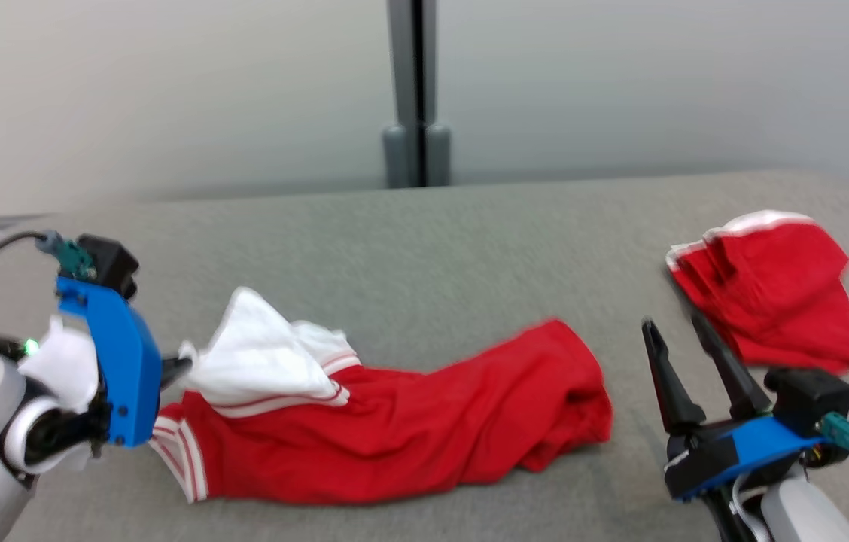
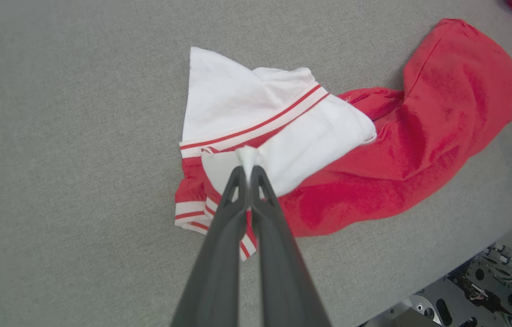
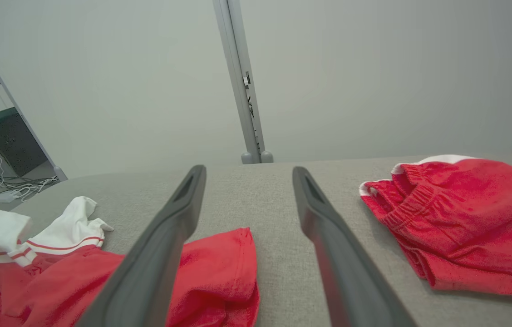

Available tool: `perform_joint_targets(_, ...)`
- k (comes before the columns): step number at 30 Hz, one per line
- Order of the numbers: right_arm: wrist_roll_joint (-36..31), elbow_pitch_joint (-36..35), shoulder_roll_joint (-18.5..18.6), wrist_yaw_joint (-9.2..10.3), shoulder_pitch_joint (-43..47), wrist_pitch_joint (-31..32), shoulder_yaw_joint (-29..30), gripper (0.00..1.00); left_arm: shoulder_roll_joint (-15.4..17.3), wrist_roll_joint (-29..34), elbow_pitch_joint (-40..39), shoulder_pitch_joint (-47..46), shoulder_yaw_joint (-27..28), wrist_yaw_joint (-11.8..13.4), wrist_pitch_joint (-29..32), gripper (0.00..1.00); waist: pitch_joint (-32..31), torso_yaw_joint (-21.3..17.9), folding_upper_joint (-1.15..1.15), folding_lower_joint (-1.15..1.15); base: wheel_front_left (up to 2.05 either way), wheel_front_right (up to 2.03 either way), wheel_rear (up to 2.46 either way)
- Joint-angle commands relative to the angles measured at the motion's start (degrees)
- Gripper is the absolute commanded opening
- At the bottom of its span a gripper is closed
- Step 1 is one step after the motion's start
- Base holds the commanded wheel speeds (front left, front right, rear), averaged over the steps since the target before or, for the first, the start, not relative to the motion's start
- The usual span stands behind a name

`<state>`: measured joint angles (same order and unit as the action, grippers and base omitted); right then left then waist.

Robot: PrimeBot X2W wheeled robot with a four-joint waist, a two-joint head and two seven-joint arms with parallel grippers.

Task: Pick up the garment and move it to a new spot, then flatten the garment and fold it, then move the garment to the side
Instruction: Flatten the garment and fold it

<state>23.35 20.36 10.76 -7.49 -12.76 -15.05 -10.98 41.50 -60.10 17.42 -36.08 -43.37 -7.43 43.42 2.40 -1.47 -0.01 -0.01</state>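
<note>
While the left hand (image 1: 174, 369) is clenched on a small pinch of white fabric at the left end of the garment (image 1: 409, 429), the rest of it lies crumpled on the grey tabletop (image 1: 432, 241): white part folded over the striped hem, red body trailing right toward the middle. Looks like the pick-up step, lift not yet done as far as I can judge. Risks: the pinch is thin, just a tuft between the fingertips (image 2: 243, 181), so it may slip out once the weight of the red part comes on. Grip seems to be on one layer only, so a lift could twist the thing or turn it inside out, making the flatten harder. With a one-point lift the far end drags across the tabletop, and the cloth surface looks grippy, which adds pull on the pinch. Right hand (image 1: 671, 320) is released, fingers spread wide, hovering near the garment's right end and not touching it. If it comes in low it could snag or pin the red end. Farther right a second red piece (image 1: 771, 293) lies apart from the garment. A drop spot too far right could land on it and tangle the two.
</note>
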Motion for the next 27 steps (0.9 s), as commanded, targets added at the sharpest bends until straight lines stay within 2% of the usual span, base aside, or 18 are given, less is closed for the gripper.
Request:
perform_joint_targets(1,0.04,0.22,0.53,-0.01,0.86,-0.16,0.3,1.0,0.87,-0.68,-1.76,1.61,0.04,0.39,0.56,0.0,-0.08,1.59,0.01,0.01,0.0,0.0,0.0)
perform_joint_targets(7,-0.2,0.42,1.04,-0.01,2.15,-0.16,1.2,1.0,6.29,-4.34,-13.76,9.15,0.39,3.76,2.86,0.0,-1.45,6.92,0.01,0.01,0.0,0.0,0.0)
perform_joint_targets(12,-0.3,0.37,1.51,-0.01,2.44,-0.16,1.77,1.0,9.5,-6.57,-20.26,16.54,0.14,7.63,2.21,0.0,-1.8,8.8,0.01,0.01,0.0,0.0,0.0)
perform_joint_targets(15,-0.3,0.22,1.77,-0.01,2.29,-0.16,1.74,1.0,9.21,-8.11,-21.67,21.16,-0.44,8.81,0.39,0.0,-1.69,8.91,0.01,0.01,0.0,0.0,0.0)
perform_joint_targets(19,-0.08,0.17,2.2,-0.01,2.3,-0.16,1.39,1.0,6.85,-8.96,-20.63,25.64,-1.39,9.19,-3.24,0.0,-1.26,8.17,0.01,0.01,0.0,0.0,0.0)
perform_joint_targets(20,0.0,0.26,2.3,-0.01,2.38,-0.16,1.41,1.0,6.13,-8.76,-19.85,26.48,-1.65,9.1,-4.25,0.09,-1.22,7.94,0.01,0.01,0.0,0.0,0.0)
perform_joint_targets(21,0.09,0.38,2.32,-0.01,2.46,-0.16,1.22,1.0,5.24,-8.75,-19.02,27.28,-1.94,8.9,-5.23,0.65,-1.28,7.65,0.01,0.01,0.0,0.0,0.0)
perform_joint_targets(22,0.19,0.48,2.42,-0.01,2.63,-0.16,1.23,1.0,4.5,-8.96,-18.14,27.95,-2.29,8.53,-5.84,1.0,-1.36,7.44,0.01,0.01,0.0,0.0,0.0)
perform_joint_targets(27,0.47,0.81,2.52,-0.01,2.15,-0.16,0.4,1.0,2.29,-7.98,-14.75,28.41,-1.22,7.55,-10.95,1.0,-1.31,6.07,0.01,0.01,0.0,0.0,0.0)
